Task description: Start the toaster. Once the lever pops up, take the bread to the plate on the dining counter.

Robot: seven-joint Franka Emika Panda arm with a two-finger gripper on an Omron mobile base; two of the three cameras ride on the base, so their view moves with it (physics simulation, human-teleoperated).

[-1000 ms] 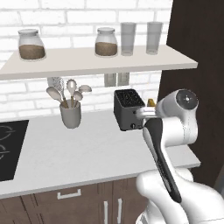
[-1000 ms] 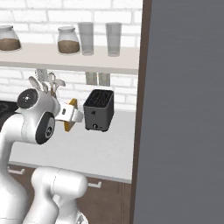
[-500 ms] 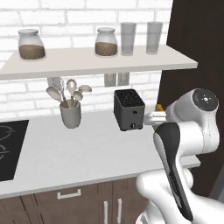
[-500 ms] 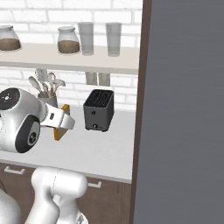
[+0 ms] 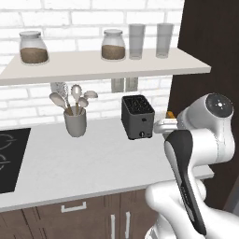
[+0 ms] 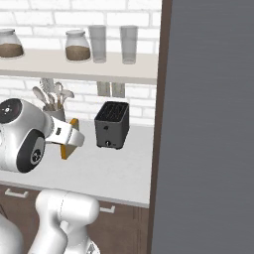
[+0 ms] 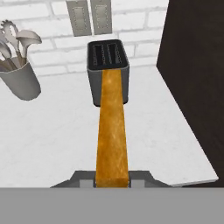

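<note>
bread (image 7: 112, 131): held edge-on above the worktop (image 7: 52, 135), just in front of the toaster (image 7: 108, 70)
long axis: directed away from the claw (image 7: 112, 180), towards the toaster
claw: clamped on the bread's near end

I am looking at a white counter (image 5: 93, 163). The toaster (image 5: 138, 116) is sitting on it, a cup of spoons (image 5: 74, 122) at its nine o'clock.

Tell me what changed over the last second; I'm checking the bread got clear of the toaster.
The gripper, shut on the bread, pulled back from the toaster toward the counter's front edge, carrying the slice along. Nothing was grasped or released. The toaster and utensil cup stayed put.
</note>
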